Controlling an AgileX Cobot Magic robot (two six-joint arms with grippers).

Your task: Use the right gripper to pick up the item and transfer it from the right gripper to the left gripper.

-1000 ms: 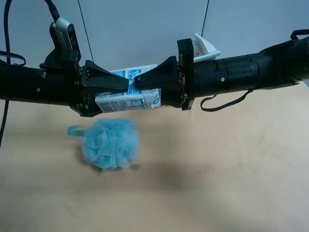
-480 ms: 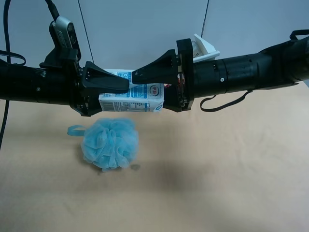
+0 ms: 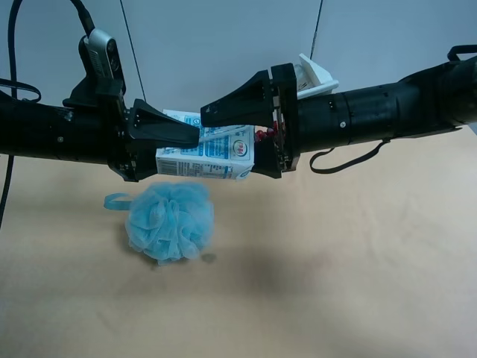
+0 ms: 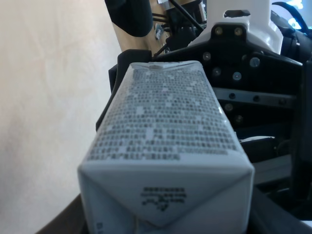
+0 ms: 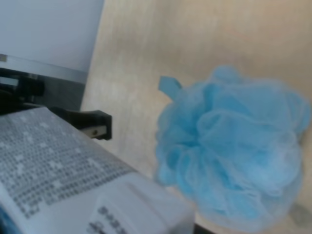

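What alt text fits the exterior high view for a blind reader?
Above a tan table, the left tool grips a white-and-blue carton, and the right tool stands open around its other end. A blue bath sponge lies on the table below.

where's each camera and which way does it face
exterior high: mounted high, looking down on the table; both arms show, left hand and right hand meeting at the carton above the sponge.
right wrist: on the right arm, looking past the carton to the sponge; its own fingers are not clear.
left wrist: on the left arm, looking along the carton at the right arm's white module; own fingers barely show.
shared: all three see the carton; exterior high and right wrist see the sponge.
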